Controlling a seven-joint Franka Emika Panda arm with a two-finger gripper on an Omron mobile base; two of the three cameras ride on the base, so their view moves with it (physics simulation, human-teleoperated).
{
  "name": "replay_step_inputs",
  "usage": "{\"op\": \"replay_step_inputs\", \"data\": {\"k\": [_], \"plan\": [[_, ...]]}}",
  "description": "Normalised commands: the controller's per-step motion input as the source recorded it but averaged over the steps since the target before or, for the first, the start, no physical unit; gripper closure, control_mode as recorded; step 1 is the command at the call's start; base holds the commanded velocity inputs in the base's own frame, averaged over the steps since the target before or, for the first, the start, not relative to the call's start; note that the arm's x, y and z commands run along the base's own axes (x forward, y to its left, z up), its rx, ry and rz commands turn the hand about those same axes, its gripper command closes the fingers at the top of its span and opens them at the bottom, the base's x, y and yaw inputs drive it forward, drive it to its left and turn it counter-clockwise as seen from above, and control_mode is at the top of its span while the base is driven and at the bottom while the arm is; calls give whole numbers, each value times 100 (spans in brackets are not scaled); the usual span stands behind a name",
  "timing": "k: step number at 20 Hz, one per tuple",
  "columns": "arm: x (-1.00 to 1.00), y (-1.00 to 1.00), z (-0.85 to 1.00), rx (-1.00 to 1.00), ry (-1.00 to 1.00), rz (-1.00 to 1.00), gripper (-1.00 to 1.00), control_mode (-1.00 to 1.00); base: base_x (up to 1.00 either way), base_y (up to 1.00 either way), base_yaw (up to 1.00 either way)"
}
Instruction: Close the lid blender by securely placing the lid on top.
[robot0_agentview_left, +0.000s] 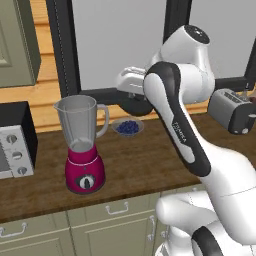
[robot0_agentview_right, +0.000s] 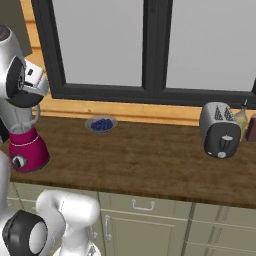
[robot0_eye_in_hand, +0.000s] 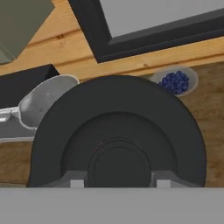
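Above the counter (robot0_agentview_left: 45, 192), gripper (robot0_eye_in_hand: 117, 183) clamped on the lid (robot0_eye_in_hand: 118, 135), blender (robot0_agentview_left: 82, 145) open-topped just left, blueberry bowl (robot0_agentview_left: 128, 127) beyond.

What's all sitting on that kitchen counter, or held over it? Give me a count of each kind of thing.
Blenders: 1, the blender with the magenta base
Lids: 1, the black lid, held in the gripper
Bowls of blueberries: 1
Toasters: 1
Toaster ovens: 1
Bottles: 1, beside the toaster
Total: 6
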Motion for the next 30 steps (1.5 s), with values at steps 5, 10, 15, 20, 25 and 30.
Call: {"op": "replay_step_inputs", "data": {"k": [5, 10, 15, 20, 25, 30], "plan": [[12, 96, 6, 0, 0, 0, 100, -100, 0, 0, 0], [39, 67, 0, 0, 9, -3, 100, -100, 0, 0, 0], [50, 22, 0, 0, 19, -1, 100, -100, 0, 0, 0], [45, 34, 2, -2, 22, 0, 100, -100, 0, 0, 0], [31, 19, 9, -8, 17, 0, 100, -100, 0, 0, 0], [26, 5, 0, -12, 6, 0, 100, -100, 0, 0, 0]]}}
